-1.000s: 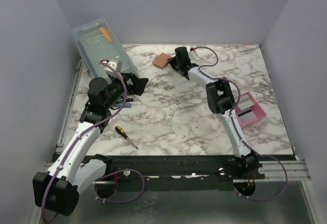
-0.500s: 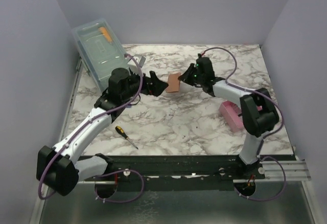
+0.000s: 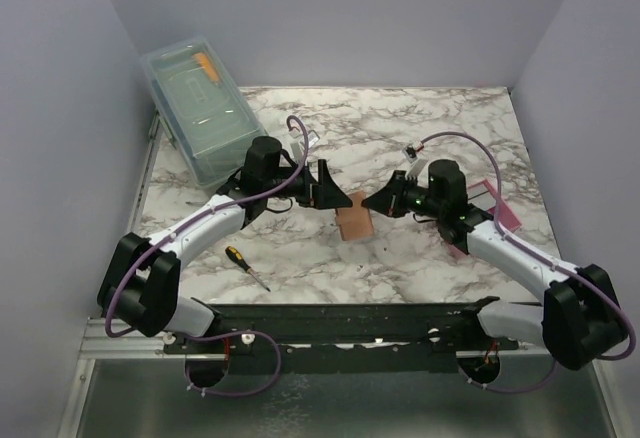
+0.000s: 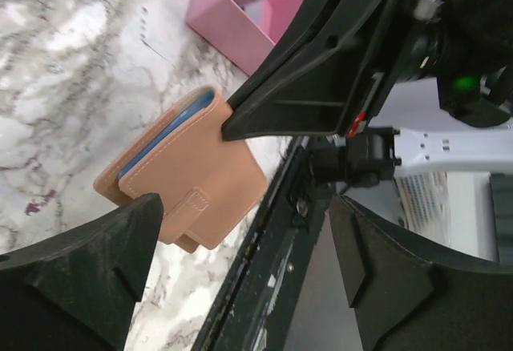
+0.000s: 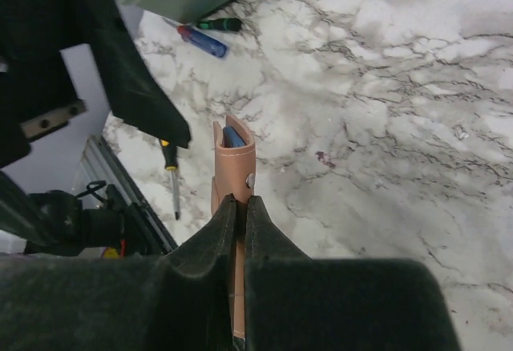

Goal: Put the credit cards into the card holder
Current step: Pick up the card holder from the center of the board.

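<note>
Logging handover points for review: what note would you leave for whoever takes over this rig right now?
Right gripper: shut on the card holder, which appears lifted over the marble table.
Left gripper: open, facing the holder, not touching it.
Credit cards: none clearly visible; blue shows inside the holder, cannot tell whether it is a card.
Done: holder picked up.
Left: locate the cards and insert them.

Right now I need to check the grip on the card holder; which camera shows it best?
The left wrist view: the card holder fills the centre, stitched face and blue inside showing, the right gripper pinching its edge. The right wrist view shows it edge-on; the top view shows only a tan patch.
</note>
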`<state>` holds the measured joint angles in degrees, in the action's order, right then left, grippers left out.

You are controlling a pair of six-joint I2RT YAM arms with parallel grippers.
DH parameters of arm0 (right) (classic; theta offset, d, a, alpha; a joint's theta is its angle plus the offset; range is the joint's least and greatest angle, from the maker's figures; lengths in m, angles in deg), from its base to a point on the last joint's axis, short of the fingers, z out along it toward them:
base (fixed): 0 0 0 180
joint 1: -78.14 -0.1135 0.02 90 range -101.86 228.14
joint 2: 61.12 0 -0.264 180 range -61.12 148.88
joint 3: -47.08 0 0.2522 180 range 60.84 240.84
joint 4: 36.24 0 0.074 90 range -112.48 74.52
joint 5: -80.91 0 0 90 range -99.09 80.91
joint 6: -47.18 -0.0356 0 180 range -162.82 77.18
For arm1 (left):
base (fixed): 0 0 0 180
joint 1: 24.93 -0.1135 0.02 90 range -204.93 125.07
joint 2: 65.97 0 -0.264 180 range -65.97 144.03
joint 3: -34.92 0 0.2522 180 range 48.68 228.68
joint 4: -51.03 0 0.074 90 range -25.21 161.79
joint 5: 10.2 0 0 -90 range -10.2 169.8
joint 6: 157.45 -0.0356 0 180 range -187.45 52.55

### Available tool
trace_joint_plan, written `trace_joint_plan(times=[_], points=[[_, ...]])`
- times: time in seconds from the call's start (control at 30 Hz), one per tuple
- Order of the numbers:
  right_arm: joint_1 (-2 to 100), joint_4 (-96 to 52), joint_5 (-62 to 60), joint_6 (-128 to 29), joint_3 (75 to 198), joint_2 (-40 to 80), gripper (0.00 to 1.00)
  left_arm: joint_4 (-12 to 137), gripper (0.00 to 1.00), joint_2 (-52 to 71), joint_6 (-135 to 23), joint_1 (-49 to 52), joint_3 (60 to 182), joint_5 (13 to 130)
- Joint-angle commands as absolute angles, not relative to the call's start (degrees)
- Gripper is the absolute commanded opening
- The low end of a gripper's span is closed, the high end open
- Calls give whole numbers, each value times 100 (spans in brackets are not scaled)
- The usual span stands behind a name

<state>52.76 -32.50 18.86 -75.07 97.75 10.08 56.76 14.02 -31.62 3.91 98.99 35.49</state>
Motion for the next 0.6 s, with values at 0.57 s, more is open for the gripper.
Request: trace_joint_plan(times=[0.57], points=[[5314, -4453, 2786, -8389, 9749, 305, 0, 6363, 84, 1200, -3735, 464, 10239, 3153]])
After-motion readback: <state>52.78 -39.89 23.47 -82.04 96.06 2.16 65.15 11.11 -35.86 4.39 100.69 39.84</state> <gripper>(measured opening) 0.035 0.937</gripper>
